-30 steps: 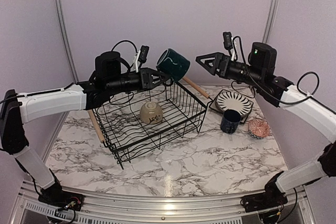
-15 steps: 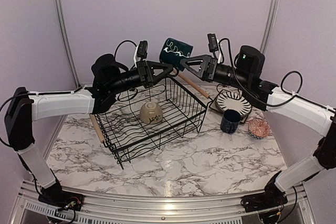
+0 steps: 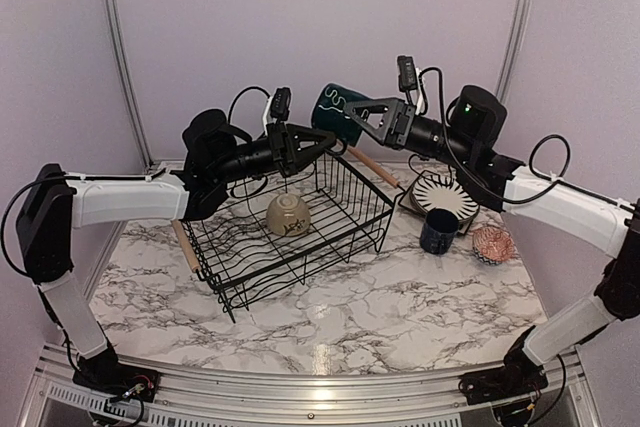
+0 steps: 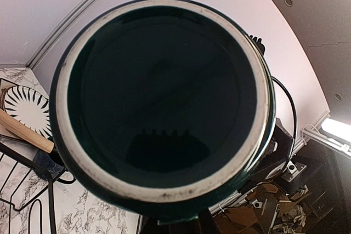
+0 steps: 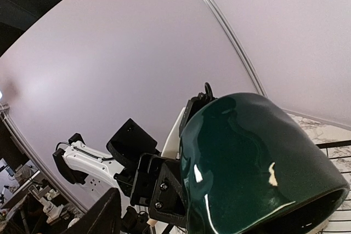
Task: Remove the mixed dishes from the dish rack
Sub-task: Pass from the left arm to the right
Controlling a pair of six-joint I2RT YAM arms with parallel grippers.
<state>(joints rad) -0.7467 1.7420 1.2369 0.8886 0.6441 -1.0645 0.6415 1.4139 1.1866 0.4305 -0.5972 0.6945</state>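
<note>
A dark green mug point(image 3: 337, 110) with white markings hangs in the air above the far corner of the black wire dish rack point(image 3: 310, 267). My left gripper point(image 3: 328, 137) is shut on its handle. In the left wrist view the mug's base point(image 4: 164, 97) fills the frame and hides the fingers. My right gripper point(image 3: 352, 119) is open and its fingers reach around the mug from the right. In the right wrist view the mug point(image 5: 258, 163) is close in front, with one finger point(image 5: 104, 212) to its left. A cream bowl point(image 3: 288, 215) sits in the rack.
Right of the rack lie a black-and-white striped plate point(image 3: 447, 194), a second dark mug point(image 3: 438, 230) and a small pink bowl point(image 3: 493, 244). The rack's wooden handle point(image 3: 372, 165) points toward the plate. Marble tabletop lies in front of the rack.
My left gripper has carried the mug up and to the right. My right gripper has moved left from open air to close around the mug.
</note>
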